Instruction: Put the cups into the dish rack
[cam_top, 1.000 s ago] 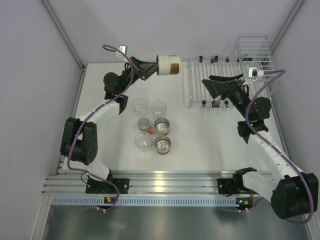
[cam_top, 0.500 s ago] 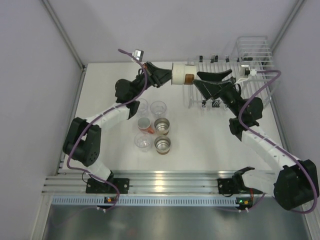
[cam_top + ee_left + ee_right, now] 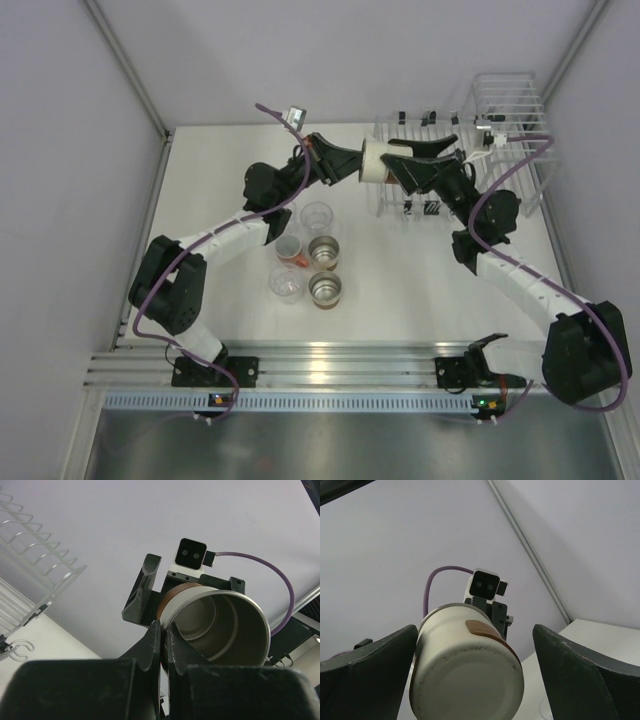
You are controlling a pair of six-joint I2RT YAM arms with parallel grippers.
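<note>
Metal, dull and brushed, lines the inside of the cream cup [image 3: 225, 625] that the left gripper [image 3: 161, 630] holds on its side in the air, at the left edge of the dish rack [image 3: 505, 100] and its low bars. The two dark fingers [image 3: 151, 647] are pinched almost together on the rim alone, one inside the wall and one outside. That thin rim grip looks deliberate. It leaves the whole barrel and the flat cream base free, and the base is turned towards the right gripper [image 3: 398, 163], whose jaws stand at their widest on either side of the cup, with gaps showing and nothing held. I judge this to be a handover, since the rack lies on that gripper's side of the table [image 3: 400, 290] (a long reach for the left one). The cup is a plain straight-sided cylinder, matte cream outside with a brown band partway along. It looks smooth enough to slip if a side grip closes off-centre. The rack is thin white wire, with low parallel bars and a taller basket at the far right, and I can see no cup in it. On the table, well apart from the rack, two more metal-lined cups [image 3: 323, 250], clear plastic cups [image 3: 316, 215] and a salmon-orange cup [image 3: 298, 260] sit in a tight cluster.
</note>
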